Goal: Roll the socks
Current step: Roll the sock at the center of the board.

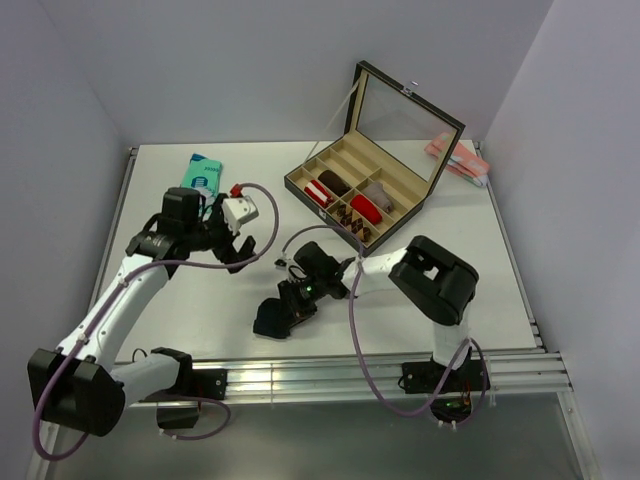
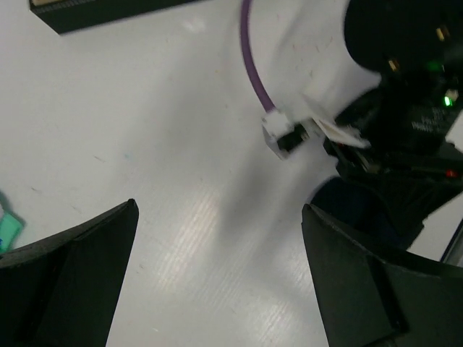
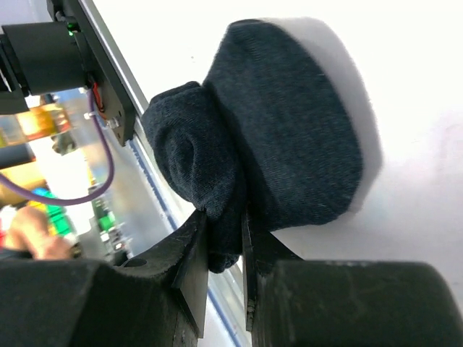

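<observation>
Right fingers (image 3: 181, 271) pinch navy sock (image 3: 289, 137), bunched in two rounded lumps

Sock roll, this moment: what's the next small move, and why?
Probably bring the left end effector down onto the flat part of the sock. The right end effector pinches the rolled edge, the roll looks only half done, and the left one hangs open over the table, apart from the sock. Pinning it should let the right finish rolling.
</observation>
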`<state>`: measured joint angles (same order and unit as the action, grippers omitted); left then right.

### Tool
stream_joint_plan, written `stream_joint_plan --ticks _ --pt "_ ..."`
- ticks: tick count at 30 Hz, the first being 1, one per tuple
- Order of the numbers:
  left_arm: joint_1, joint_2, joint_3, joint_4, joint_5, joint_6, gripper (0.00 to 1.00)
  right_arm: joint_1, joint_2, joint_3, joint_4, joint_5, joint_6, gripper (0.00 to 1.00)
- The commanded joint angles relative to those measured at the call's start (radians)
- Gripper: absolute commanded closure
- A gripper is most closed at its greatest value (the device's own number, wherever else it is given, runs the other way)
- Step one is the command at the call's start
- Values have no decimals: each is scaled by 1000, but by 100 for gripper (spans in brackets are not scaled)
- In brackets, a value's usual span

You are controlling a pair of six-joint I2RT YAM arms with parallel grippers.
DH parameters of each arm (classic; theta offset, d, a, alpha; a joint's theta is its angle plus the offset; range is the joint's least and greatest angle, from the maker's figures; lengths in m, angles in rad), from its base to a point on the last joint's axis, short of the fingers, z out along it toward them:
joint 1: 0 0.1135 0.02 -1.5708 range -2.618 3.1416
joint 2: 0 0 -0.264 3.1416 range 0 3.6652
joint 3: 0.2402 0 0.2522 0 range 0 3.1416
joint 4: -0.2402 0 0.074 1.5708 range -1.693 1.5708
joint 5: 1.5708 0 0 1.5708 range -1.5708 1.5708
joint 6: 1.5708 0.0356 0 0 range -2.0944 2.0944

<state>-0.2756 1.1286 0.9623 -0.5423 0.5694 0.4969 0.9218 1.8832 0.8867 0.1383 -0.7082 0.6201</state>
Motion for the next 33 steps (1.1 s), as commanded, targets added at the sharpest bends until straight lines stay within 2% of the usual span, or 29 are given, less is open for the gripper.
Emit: stream_joint_plan --ticks 1,3,7,11,14,21,25,28,29,33 --pt "-19 -105 -117 11 -31 84 0 -35 74 37 -221 36 -46 99" --pt "-51 -157 -216 56 -71 121 1 -52 100 93 -291 42 -57 100" --pt "-92 -202 -293 64 -97 149 0 -75 140 196 -379 41 -68 100" --pt "-122 -190 -312 -46 -37 222 1 -86 177 224 -372 18 -63 100" --pt "-160 -228 -368 -58 -34 265 1 -84 189 222 -362 12 -57 100" --pt "-303 -377 -546 106 -104 287 0 -89 212 238 -365 -5 -56 100" --pt "-350 -334 -588 197 -153 275 1 -90 218 250 -385 7 -56 100" --pt "-379 -293 -609 293 -210 250 7 -93 221 250 -388 9 -53 100" --pt "-396 -280 -616 317 -226 230 12 -93 220 250 -388 10 -54 100" --pt "-412 -222 -614 383 -249 201 20 -95 214 245 -388 13 -56 100"
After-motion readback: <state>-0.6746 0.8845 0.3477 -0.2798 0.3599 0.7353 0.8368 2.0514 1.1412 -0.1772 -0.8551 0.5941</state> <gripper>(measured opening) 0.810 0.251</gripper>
